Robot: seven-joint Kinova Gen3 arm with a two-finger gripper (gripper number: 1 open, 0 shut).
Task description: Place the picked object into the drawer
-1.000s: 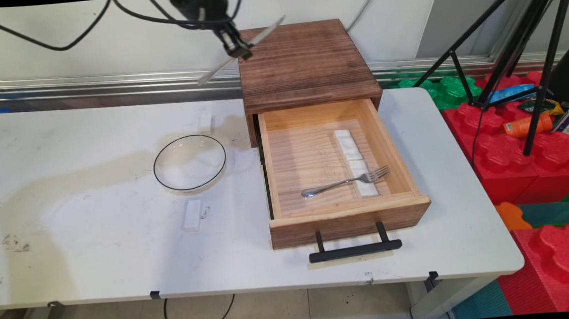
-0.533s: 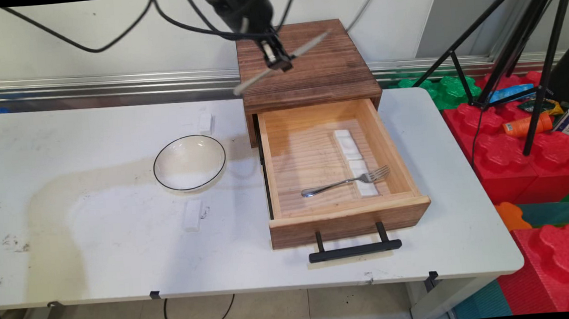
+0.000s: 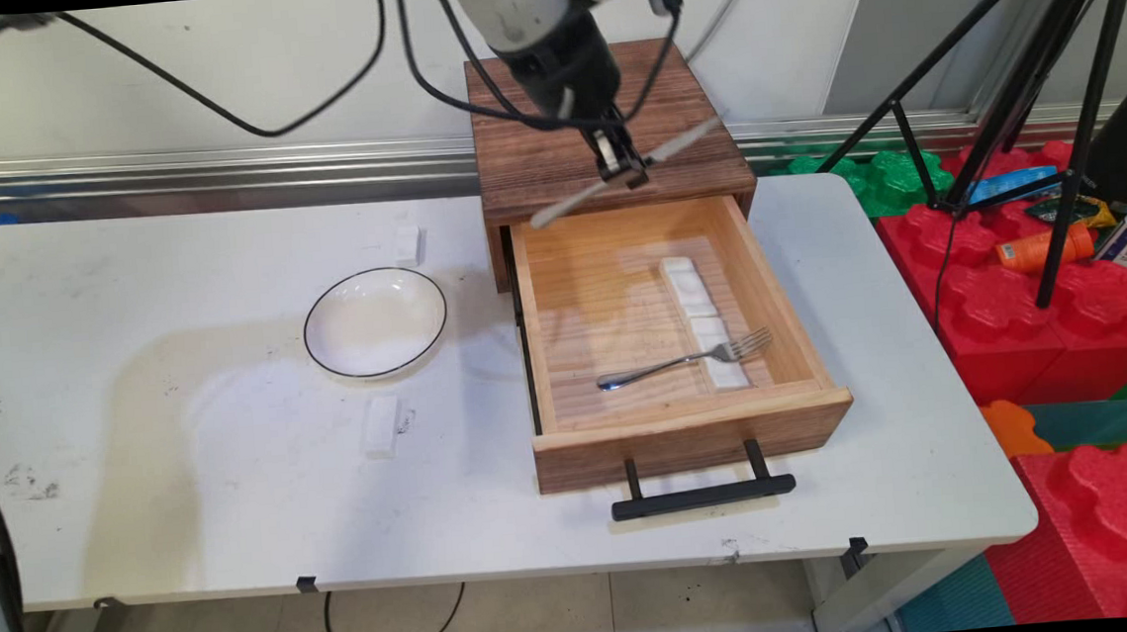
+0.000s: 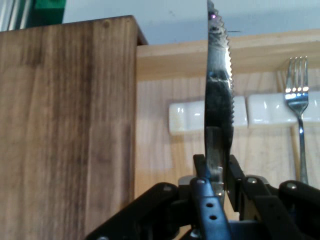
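while black two-finger hand (image 3: 625, 168) pinches serrated steel knife (image 4: 220, 95) midway above open wooden drawer (image 3: 675, 417): blade may pivot, slip.

A white table (image 3: 191, 520), stained and scuffed, stands before a pale wall (image 3: 162, 106) with a metal rail (image 3: 216, 167) along its foot. Beyond the table's right edge lie red and green foam blocks (image 3: 1071, 340) and a black tripod (image 3: 1056, 123). The floor (image 3: 545, 620) below is beige tile.
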